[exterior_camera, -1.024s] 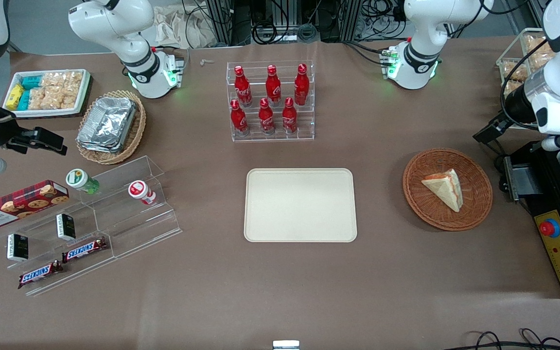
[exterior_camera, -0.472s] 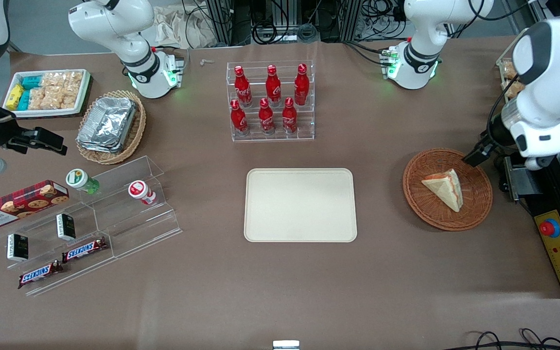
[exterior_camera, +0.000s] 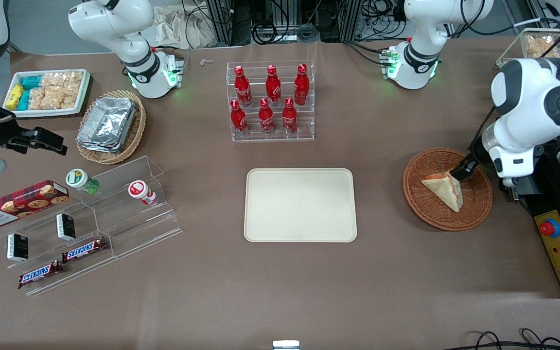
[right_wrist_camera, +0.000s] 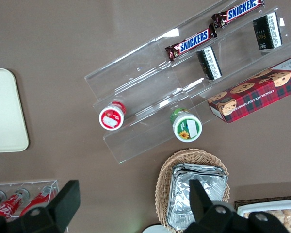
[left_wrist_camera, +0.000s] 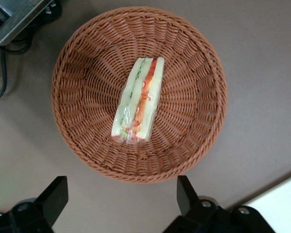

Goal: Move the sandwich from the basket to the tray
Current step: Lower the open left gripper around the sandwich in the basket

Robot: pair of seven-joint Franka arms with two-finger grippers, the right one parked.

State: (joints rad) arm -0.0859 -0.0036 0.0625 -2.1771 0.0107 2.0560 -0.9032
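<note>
The sandwich is a pale bread wedge with a red and green filling edge. It lies in the round reddish-brown wicker basket toward the working arm's end of the table. In the left wrist view the sandwich lies in the middle of the basket. My left gripper hangs above the basket's rim, over the sandwich's upper corner; in the wrist view the gripper is open and empty, fingers wide apart. The cream-beige tray lies flat at the table's middle, with nothing on it.
A clear rack of red cola bottles stands farther from the front camera than the tray. A black control box with a red button lies beside the basket at the table's edge. A clear tiered snack stand lies toward the parked arm's end.
My left arm has swung in from the table's edge and lowered, so the gripper now hangs over the basket at the sandwich. The sandwich, basket and tray have not moved.
</note>
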